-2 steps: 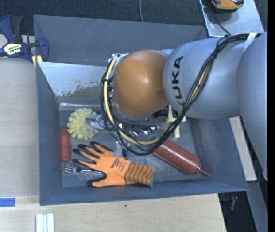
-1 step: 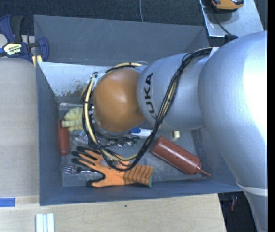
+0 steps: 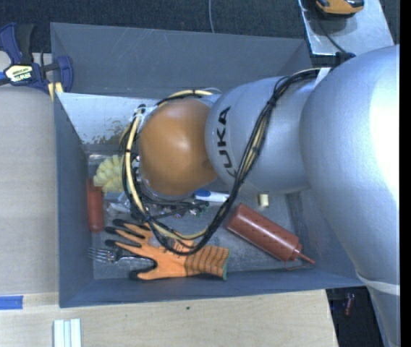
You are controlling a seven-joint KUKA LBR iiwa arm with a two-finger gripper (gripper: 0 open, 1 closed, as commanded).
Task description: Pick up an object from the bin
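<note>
Arm [image 3: 278, 143] hung low in the grey bin [image 3: 191, 56]
Its tool [image 3: 166, 207] sat beside an orange-and-black glove [image 3: 173, 255], a brown bottle [image 3: 263, 231] nearby; whether spread or pressed together, I could not tell.

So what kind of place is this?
Probably a robotics lab's bin-picking station: a KUKA arm over a grey metal bin of odd items, like an orange glove and a brown bottle.

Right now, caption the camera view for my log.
Arm's wrist down in the grey bin, orange glove and red bottle nearby.
</note>
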